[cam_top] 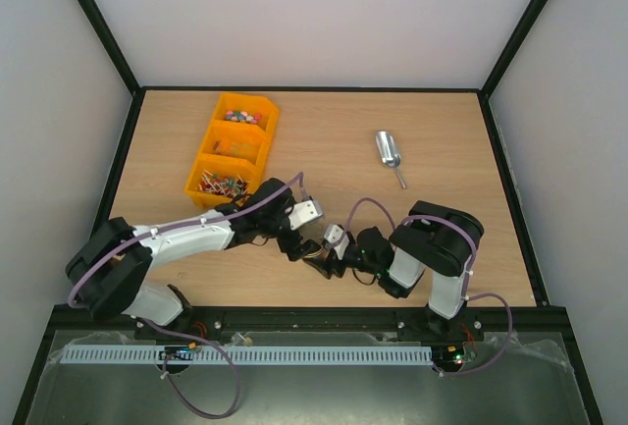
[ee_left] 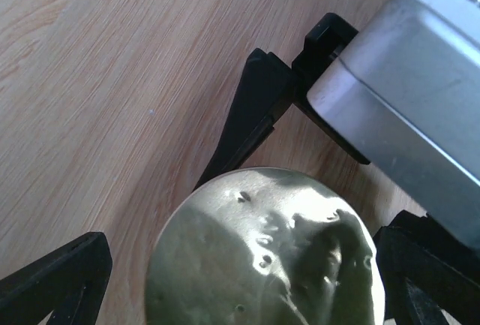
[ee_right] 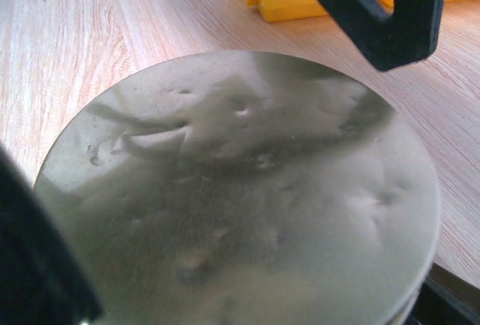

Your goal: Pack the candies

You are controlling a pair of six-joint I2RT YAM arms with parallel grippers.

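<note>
dull, dented round metal lid (ee_right: 240, 190) hides much of pale woodgrain table (ee_right: 90, 32).

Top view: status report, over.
Left pincer open beside metal lid; right pincer at lid, grip unclear. Candies in yellow bin's far compartment. Scoop lies apart.

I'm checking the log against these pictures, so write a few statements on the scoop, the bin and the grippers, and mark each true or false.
1. The scoop lies right of the yellow bin. True.
2. The left gripper and right gripper are both at a round metal lid. True.
3. The candies lie in the bin's nearest compartment. False: they are in the farthest; the nearest holds red-and-white sticks.
4. The left gripper holds the scoop. False: it lies alone on the table.
</note>
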